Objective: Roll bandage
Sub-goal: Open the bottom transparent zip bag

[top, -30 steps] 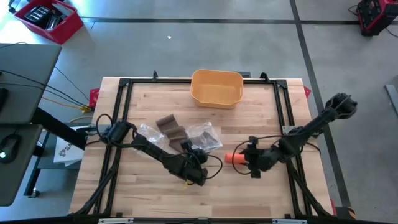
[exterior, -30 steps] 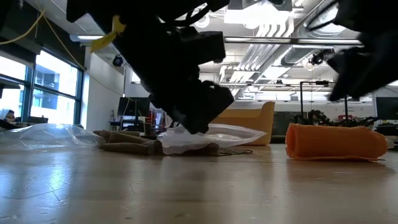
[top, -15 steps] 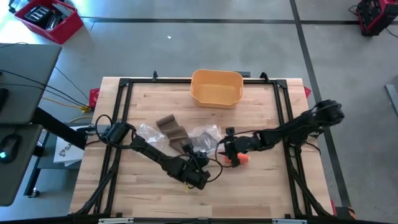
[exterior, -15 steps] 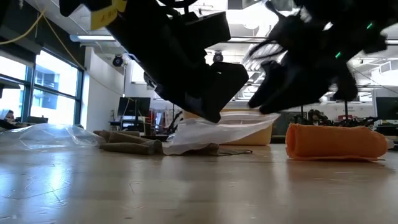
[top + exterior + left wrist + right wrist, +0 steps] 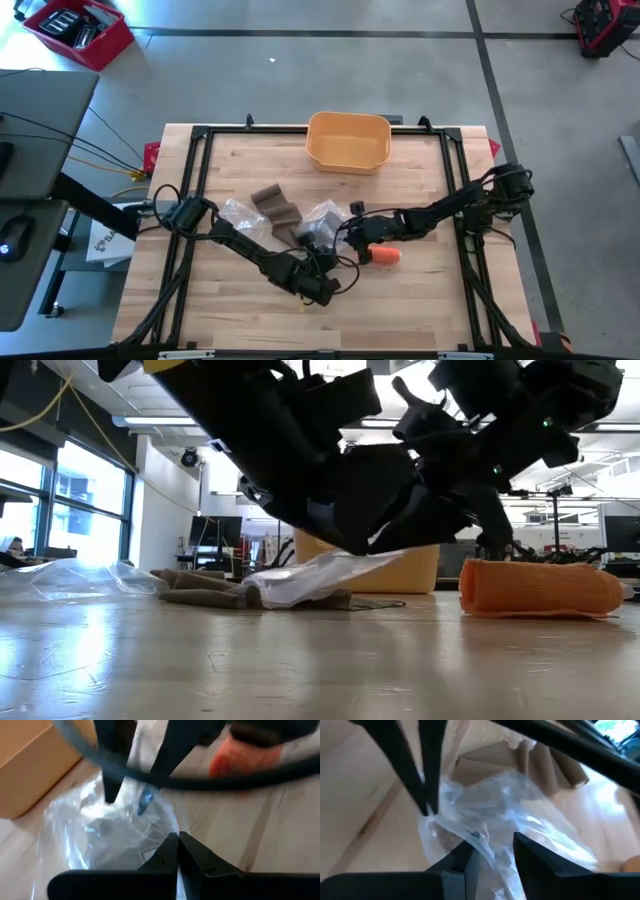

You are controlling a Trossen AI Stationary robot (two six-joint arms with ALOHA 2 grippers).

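Observation:
A clear plastic bag lies at mid table with its far part over a brown unrolled bandage. My left gripper is shut on the bag's near edge. My right gripper reaches in from the right, fingers apart on either side of a bunched part of the bag. I cannot tell whether they touch it. An orange rolled bandage rests on its side on the table, just near of the right gripper. My left gripper pinches the bag's edge between its two shut fingers, coming in slanting down from the table's near side. The held edge is raised off the table, while the bag's other end stays down by the brown bandage.
A second clear bag lies left of the brown bandage. A yellow bin stands at the far edge. Bare wood lies along the near edge and on the right side of the table.
My right gripper has swung from above the orange roll toward the table's left and down, rolling its wrist, and has reached the bag beside my left gripper. The bag's held edge has risen a little, while its far part has stayed on the table.

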